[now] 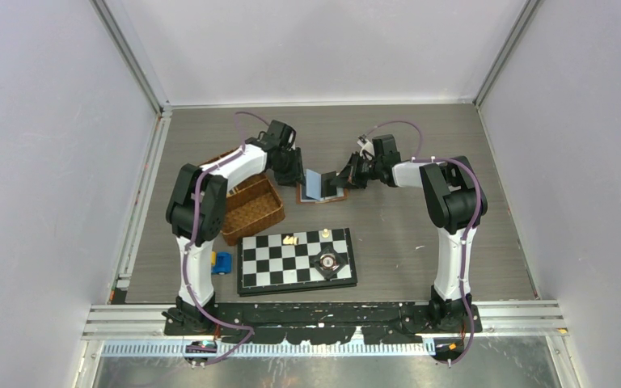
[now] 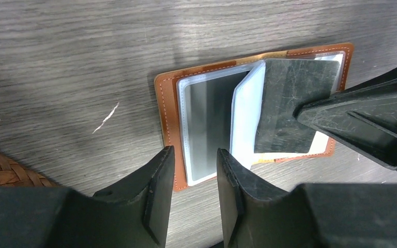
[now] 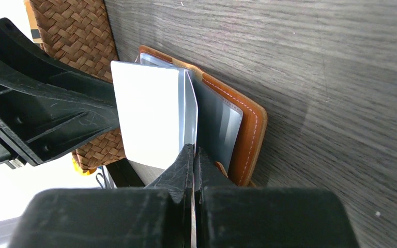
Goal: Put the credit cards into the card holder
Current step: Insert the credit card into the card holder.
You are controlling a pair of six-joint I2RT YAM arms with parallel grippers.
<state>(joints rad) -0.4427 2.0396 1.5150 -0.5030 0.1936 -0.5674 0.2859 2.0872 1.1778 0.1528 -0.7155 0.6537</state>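
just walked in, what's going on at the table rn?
Both arms are working over the open brown card holder, which lies flat on the table beside a wicker basket. The right gripper is shut on the edge of something thin and pale, holding it upright at the holder's clear sleeves. I cannot tell whether it is a card, in a sleeve or not yet, or one of the holder's own sleeve pages. The left gripper hangs open over one edge of the holder, gripping nothing.

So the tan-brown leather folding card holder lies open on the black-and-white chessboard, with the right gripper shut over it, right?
Not on the chessboard: the top view shows the card holder open on the grey wood-grain table, beyond the chessboard. The right gripper is shut over it.
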